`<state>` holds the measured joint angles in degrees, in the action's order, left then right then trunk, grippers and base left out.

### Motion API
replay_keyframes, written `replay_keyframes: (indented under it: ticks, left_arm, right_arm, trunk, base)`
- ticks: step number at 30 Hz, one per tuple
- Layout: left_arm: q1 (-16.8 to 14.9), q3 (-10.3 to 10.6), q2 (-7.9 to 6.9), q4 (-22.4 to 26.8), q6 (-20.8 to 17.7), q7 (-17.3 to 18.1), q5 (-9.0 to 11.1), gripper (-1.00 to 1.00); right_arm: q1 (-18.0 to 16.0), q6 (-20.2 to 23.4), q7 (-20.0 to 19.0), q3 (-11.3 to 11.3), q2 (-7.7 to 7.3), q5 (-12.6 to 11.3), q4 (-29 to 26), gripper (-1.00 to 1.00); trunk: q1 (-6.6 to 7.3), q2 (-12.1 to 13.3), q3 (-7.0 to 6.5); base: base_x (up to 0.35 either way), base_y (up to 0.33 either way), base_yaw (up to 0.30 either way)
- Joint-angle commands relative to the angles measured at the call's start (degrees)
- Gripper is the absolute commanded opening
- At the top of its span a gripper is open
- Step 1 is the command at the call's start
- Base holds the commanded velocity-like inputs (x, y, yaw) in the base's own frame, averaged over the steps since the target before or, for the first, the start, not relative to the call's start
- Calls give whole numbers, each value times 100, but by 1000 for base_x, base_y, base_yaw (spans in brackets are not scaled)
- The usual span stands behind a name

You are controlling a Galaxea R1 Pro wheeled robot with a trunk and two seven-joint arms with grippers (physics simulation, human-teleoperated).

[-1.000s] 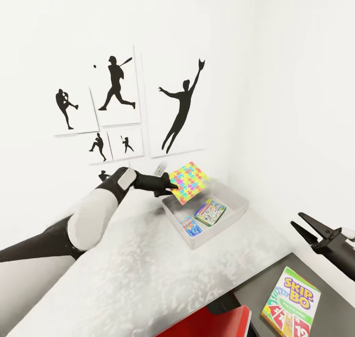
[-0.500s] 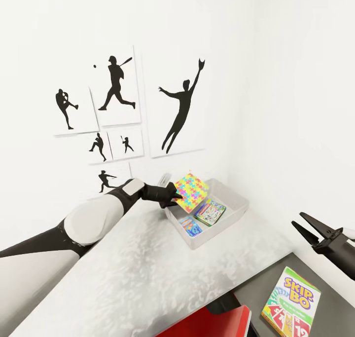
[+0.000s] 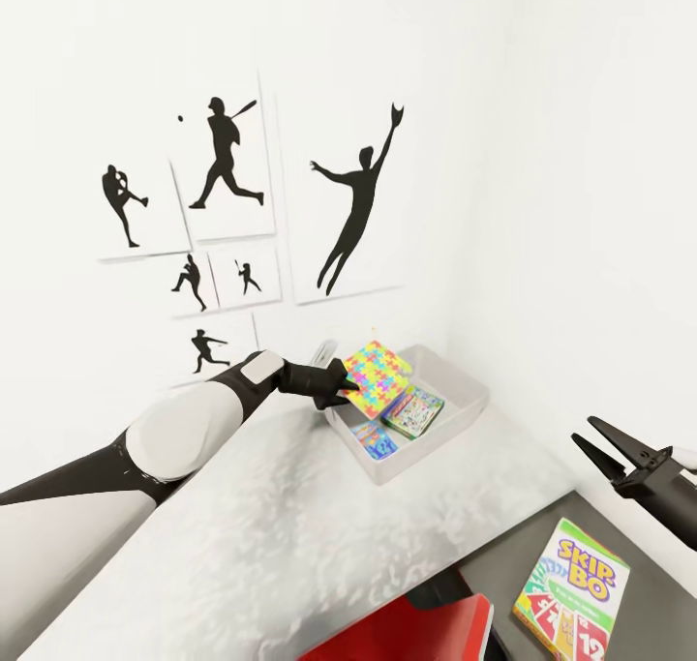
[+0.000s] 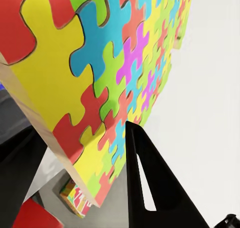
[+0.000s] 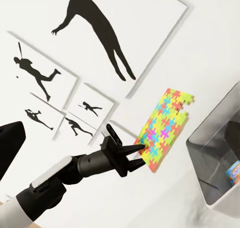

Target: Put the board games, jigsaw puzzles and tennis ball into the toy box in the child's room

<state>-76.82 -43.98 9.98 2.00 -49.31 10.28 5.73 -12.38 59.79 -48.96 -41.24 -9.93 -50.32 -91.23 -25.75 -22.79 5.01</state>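
The toy box (image 3: pixel 455 405), a pale grey tray, sits at the far end of the table (image 3: pixel 290 525), just right of the frame's centre in the head view and close to the corner of the white walls. Inside it lie 2 flat boxes: a small blue board game (image 3: pixel 375 440) near the front wall and a green-pink board game (image 3: pixel 414 412) just beyond it, side by side on the tray floor. Over the tray's left rim the left pincer (image 3: pixel 347 386) holds a jigsaw puzzle box (image 3: pixel 376 378) by its lower edge, tilted up on edge with its bright interlocking pattern facing the room; the box hangs partly above the tray's inside and I cannot tell whether its lower corner touches the wall of the tray. In the left wrist view the puzzle box (image 4: pixel 115 72) looms close, with 1 black finger (image 4: pixel 150 188) laid flat against its patterned face, so the pincer is clamped on the box. From the right wrist view the same pincer (image 5: pixel 137 155) grips the puzzle box (image 5: pixel 162 130) at its near edge, the tray (image 5: pixel 215 163) just beside it. At the right edge of the head view the right pincer (image 3: pixel 605 453) hovers with its fingers spread apart and nothing between them. Below it, in the lower right of the frame, the yellow-green Skip-Bo box (image 3: pixel 573 593) lies flat on the dark grey side unit (image 3: pixel 503 574), well apart from the tray. Black baseball-player posters (image 3: pixel 232 187) hang on the wall in the upper left, and a red chair (image 3: pixel 416 632) peeks in at the bottom edge.
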Motion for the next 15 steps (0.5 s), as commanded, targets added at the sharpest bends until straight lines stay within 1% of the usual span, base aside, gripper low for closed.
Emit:
replay_keyframes:
  ticks: [1,6,7,13,15]
  left_arm:
    - [-1,47,2,14,-32,33,55,-100]
    - [-4,69,2,13,-51,239,45,-100]
    - [-6,100,2,12,-56,251,35,-100]
    - [-6,383,2,11,-61,259,-3,-100]
    - [-7,508,2,4,-61,261,-7,-100]
  right_arm:
    - [-8,21,-34,-7,0,24,0,100]
    - [-7,21,-34,-7,6,22,0,100]
    - [-7,21,-34,-7,7,23,0,100]
    - [-3,21,-34,-7,8,28,0,100]
    - [-2,21,-34,-7,8,27,0,100]
  trunk:
    - [-3,-13,23]
    - [-3,-13,70]
    - [-3,-13,79]
    - [-3,-13,136]
    - [-3,-13,154]
  base:
    - [0,0,0]
    - [0,0,0]
    - [0,0,0]
    - [0,0,0]
    - [0,0,0]
